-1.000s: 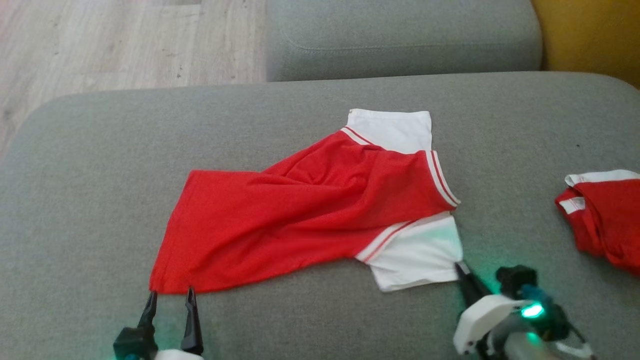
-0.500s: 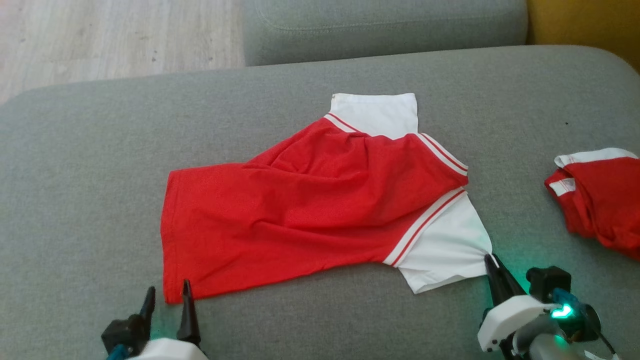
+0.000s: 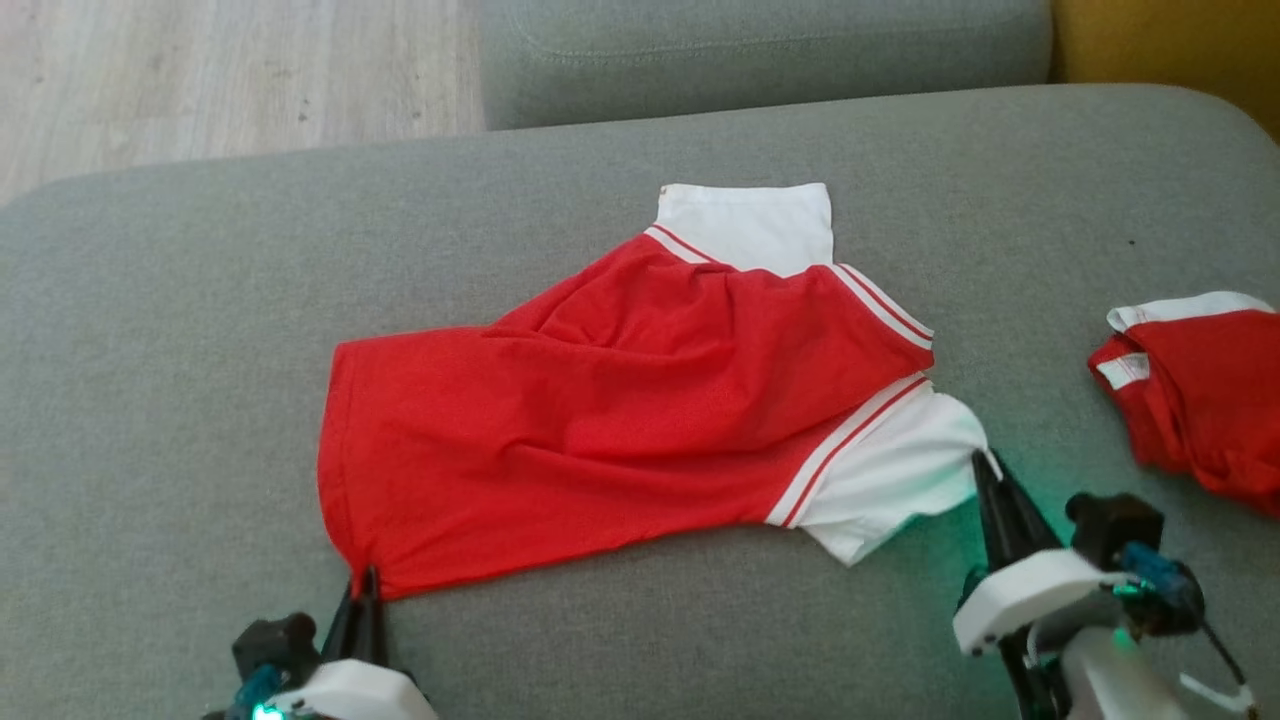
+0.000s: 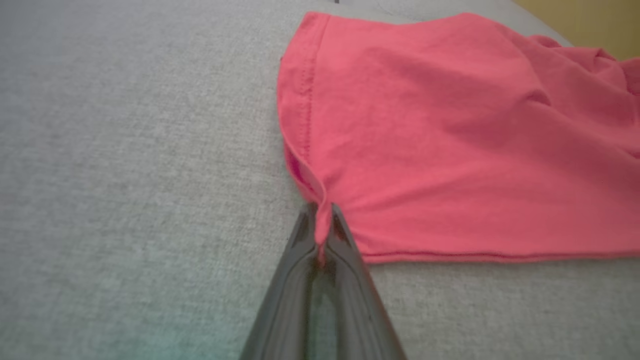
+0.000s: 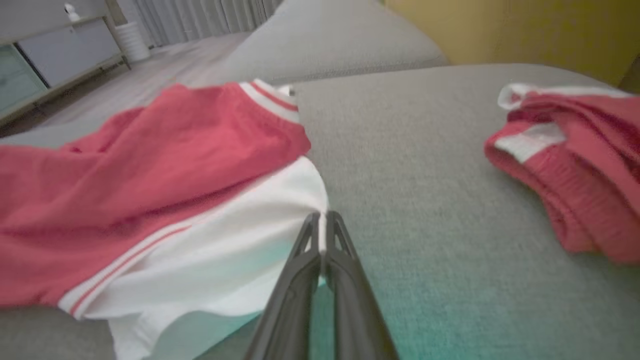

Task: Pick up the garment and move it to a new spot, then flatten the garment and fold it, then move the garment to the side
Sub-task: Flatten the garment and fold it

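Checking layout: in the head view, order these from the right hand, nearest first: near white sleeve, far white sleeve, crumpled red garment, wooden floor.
1. Near white sleeve, in the right hand.
2. Crumpled red garment, far right.
3. Far white sleeve, top centre.
4. Wooden floor, upper left.

Left hand (image 3: 365, 582), right hand (image 3: 985, 466): both pinched.

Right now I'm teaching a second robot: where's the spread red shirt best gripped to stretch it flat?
Its near corners, approached low from the robot's side: the hem corner, pinched by the left gripper, and the edge of the white sleeve, pinched by the right gripper. The shirt wrinkles between them.
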